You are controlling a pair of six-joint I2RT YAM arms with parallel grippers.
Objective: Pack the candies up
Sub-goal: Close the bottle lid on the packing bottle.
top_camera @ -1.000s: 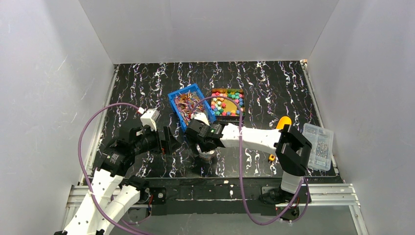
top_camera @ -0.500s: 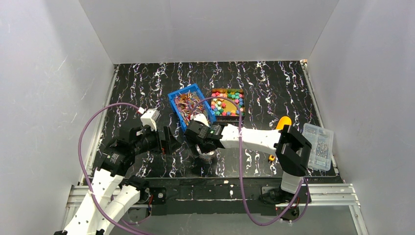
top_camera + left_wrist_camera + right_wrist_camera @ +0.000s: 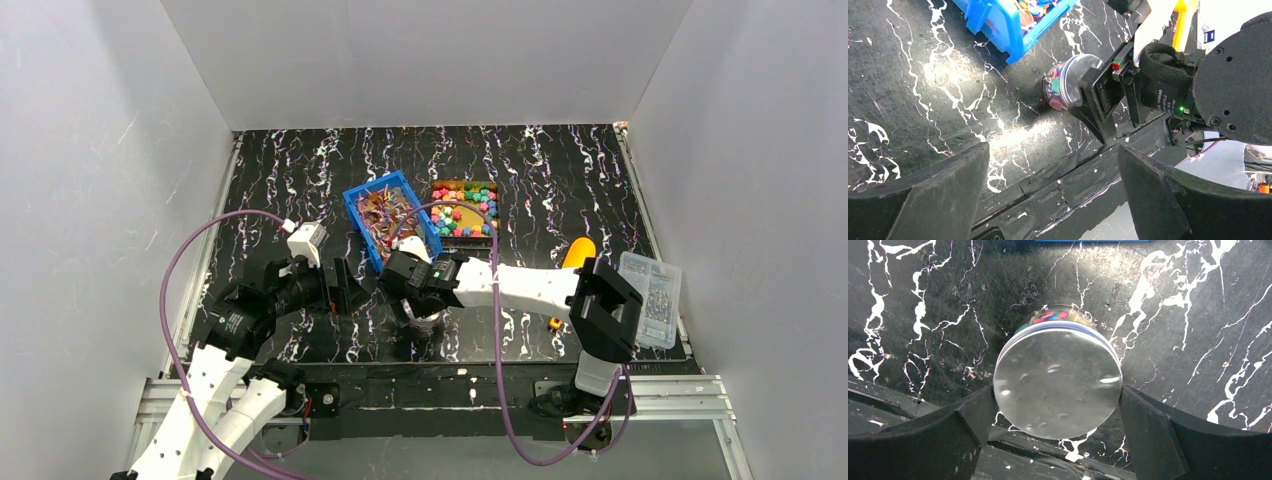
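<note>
The candies (image 3: 463, 210), bright pink, yellow, green and blue, fill a brown tray at the back centre. A small jar with a silver lid (image 3: 1058, 380) stands on the mat, with coloured contents showing through its side. It also shows in the left wrist view (image 3: 1068, 87) and in the top view (image 3: 427, 318). My right gripper (image 3: 1057, 396) reaches down over the jar, and both fingers touch the lid's rim. It shows in the top view (image 3: 415, 298) as well. My left gripper (image 3: 1053, 200) is open and empty, to the left of the jar (image 3: 347, 285).
A blue bin (image 3: 388, 215) of mixed wrappers stands just behind the jar, left of the candy tray. A clear plastic box (image 3: 650, 298) sits at the right edge, with an orange-yellow tool (image 3: 578, 250) beside it. White walls enclose the mat.
My right gripper has shifted slightly towards the near edge over the jar. The left arm has not moved.
</note>
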